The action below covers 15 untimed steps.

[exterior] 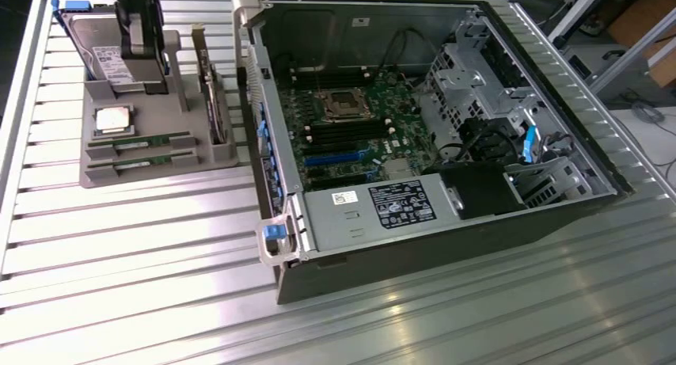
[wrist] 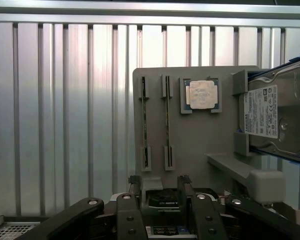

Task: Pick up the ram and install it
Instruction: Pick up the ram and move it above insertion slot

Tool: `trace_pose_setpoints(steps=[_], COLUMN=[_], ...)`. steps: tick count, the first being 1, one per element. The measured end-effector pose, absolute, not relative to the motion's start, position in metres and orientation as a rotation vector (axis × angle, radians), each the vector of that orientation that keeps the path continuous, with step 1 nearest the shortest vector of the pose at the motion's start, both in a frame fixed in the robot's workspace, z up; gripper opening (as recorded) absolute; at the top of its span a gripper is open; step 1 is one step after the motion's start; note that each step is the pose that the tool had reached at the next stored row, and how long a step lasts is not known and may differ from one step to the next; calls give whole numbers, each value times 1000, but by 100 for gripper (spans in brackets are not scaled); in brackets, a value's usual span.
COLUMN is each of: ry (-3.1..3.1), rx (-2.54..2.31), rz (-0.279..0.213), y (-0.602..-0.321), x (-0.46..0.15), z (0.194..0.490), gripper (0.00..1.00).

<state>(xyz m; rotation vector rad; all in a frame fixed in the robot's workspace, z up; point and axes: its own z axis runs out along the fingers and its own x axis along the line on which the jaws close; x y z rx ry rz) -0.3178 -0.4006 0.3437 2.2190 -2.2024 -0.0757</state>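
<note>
Two ram sticks (exterior: pixel 142 143) (exterior: pixel 142 164) lie side by side in slots of a grey holder tray (exterior: pixel 158 176) at the exterior view's left. The wrist view looks down on them edge-on, as thin green strips (wrist: pixel 144 122) (wrist: pixel 167 122). My gripper (exterior: pixel 141 48) hangs high above the tray, roughly in line with both sticks. It is open with nothing between its fingers (wrist: pixel 159 186). The open computer case (exterior: pixel 285 222) lies at the exterior view's right, with black memory slots (exterior: pixel 343 132) on its motherboard.
The tray also holds a square silver processor (exterior: pixel 113 120) (wrist: pixel 201 94), a hard drive (exterior: pixel 104 52) (wrist: pixel 277 117) and an upright card (exterior: pixel 214 104). Inside the case are a power supply (exterior: pixel 381 211), cables and drive cages (exterior: pixel 476 80). The table is ribbed metal (exterior: pixel 127 254).
</note>
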Motion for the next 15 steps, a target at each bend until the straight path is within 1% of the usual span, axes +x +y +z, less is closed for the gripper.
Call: trace_pose_setpoints(steps=[15], ry=[-2199], rx=[2216], rz=[-69], y=[-401], x=[-318], z=[341], gripper=[42])
